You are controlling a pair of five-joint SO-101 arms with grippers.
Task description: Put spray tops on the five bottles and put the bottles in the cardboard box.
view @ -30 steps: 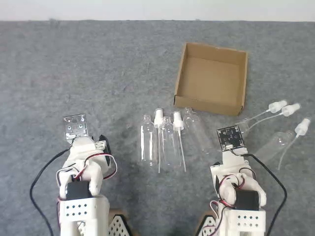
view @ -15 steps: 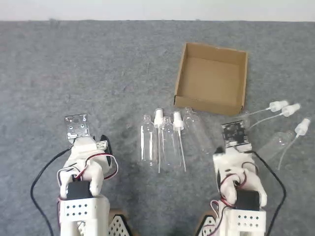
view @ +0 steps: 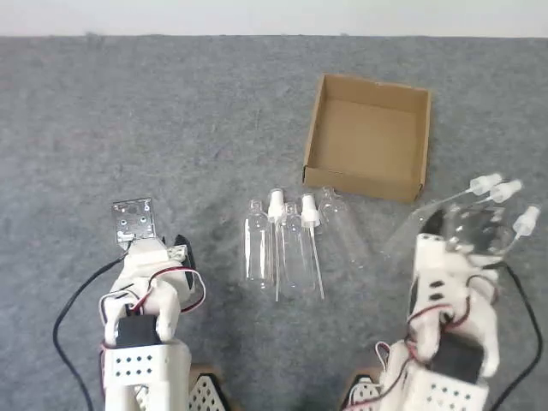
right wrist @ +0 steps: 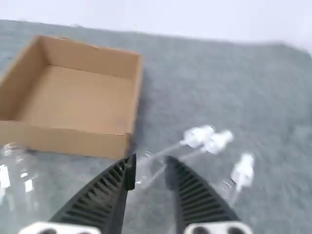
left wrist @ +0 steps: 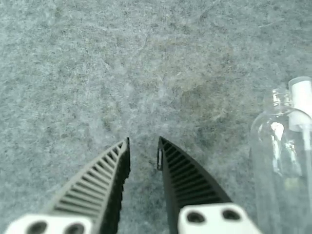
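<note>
Right pincer [right wrist: 148, 168] hung slightly parted above the right bottles [view: 409, 229], blurred and half hidden by its arm [view: 445, 300]. Left pincer [left wrist: 144, 148], narrowly parted, sat over tabletop [left wrist: 97, 73]. Middle bottles [view: 291, 248] lay near the box [view: 368, 137], one cut off.

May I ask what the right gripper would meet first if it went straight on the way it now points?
Most likely the clear bottle lying just ahead of the right gripper, with spray tops beyond; depth is unclear.

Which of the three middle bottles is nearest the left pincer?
The bottle at the row's left end, on the left pincer's side; the other two lie farther right.
</note>
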